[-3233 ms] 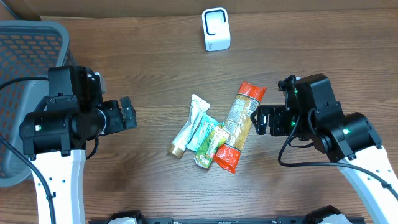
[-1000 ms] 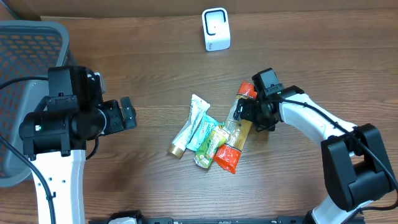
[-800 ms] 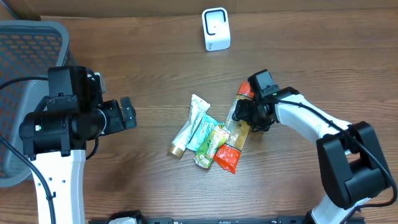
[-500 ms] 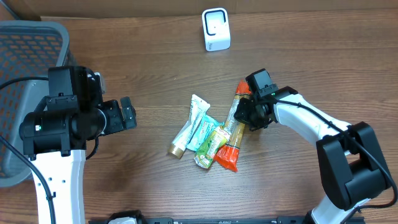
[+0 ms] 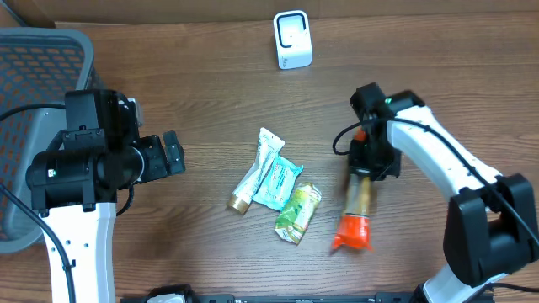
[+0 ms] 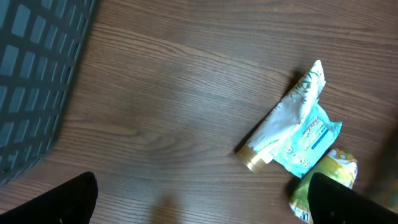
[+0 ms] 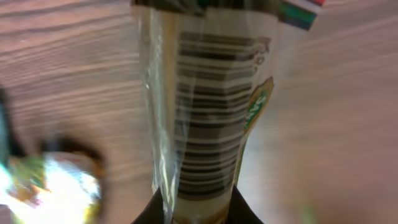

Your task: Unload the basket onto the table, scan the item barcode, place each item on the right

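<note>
My right gripper (image 5: 369, 165) is shut on a long clear packet (image 5: 357, 204) with orange ends, which hangs off the pile, right of the other items. In the right wrist view the packet's barcode (image 7: 208, 112) faces the camera, with my right gripper (image 7: 196, 214) clamped on the packet's lower end. The white scanner (image 5: 292, 39) stands at the back centre of the table. My left gripper (image 5: 173, 154) hovers open at the left, with nothing between its fingers (image 6: 68, 199).
A white tube (image 5: 253, 172), a teal packet (image 5: 278, 181) and a green packet (image 5: 299, 213) lie mid-table; they also show in the left wrist view as tube (image 6: 283, 118), teal packet (image 6: 314, 140) and green packet (image 6: 326, 177). A grey basket (image 5: 34, 59) stands at the far left.
My right gripper shut on the orange-ended packet and carried it right, out of the pile. The green packet shifted slightly. The left arm has not moved.
</note>
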